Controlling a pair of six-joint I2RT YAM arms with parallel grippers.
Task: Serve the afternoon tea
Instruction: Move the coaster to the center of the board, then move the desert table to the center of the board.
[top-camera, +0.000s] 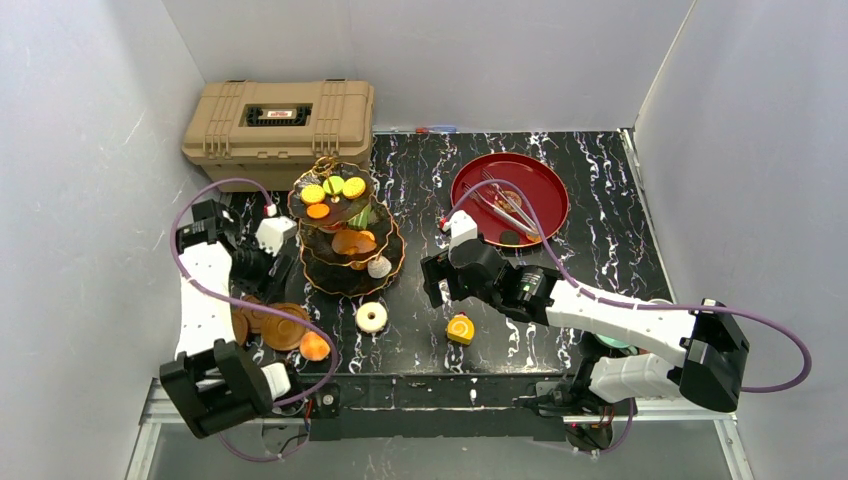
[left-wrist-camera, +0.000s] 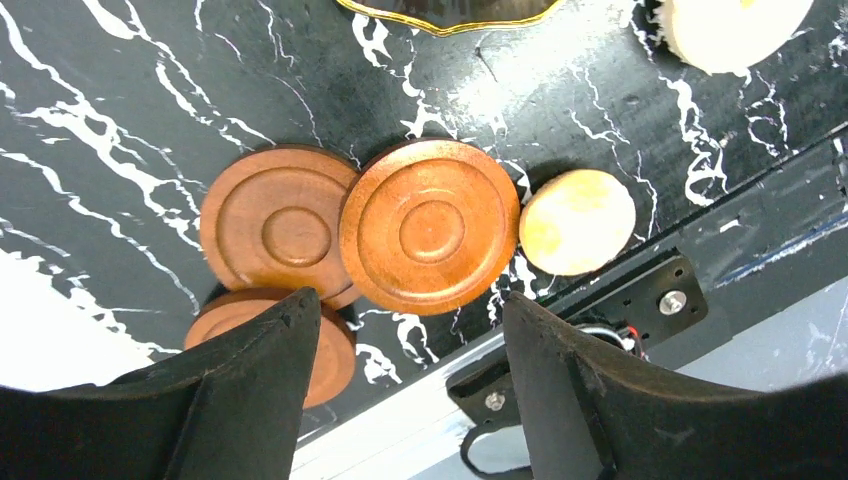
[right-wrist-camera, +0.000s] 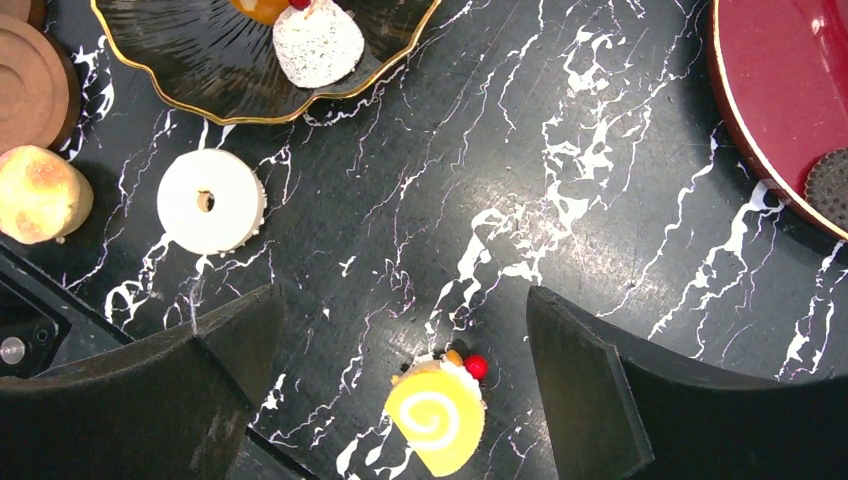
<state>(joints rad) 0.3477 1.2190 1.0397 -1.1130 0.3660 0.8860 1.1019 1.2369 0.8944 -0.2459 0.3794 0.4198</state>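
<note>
Tea stand (top-camera: 335, 280) carries several sweets, but the roll cake (right-wrist-camera: 435, 415), white donut (right-wrist-camera: 210, 200) and pale round sweet (left-wrist-camera: 577, 222) lie loose on the surface (right-wrist-camera: 560, 150). Your right tool (right-wrist-camera: 400, 300) hangs over the roll cake, jaws wide apart, nothing in them. The cake sits between the fingers, slightly wrist-side of the tips. The donut is outside the jaws, beyond one finger. Your left tool (left-wrist-camera: 408, 305) is also open and empty, above the saucers (left-wrist-camera: 430, 225). I read this as the pick step for the roll cake. Next move calls for: shift back to centre the cake, descend, close gently on its sides, then carry it to a free spot on a tier. Watch the small topping.
</note>
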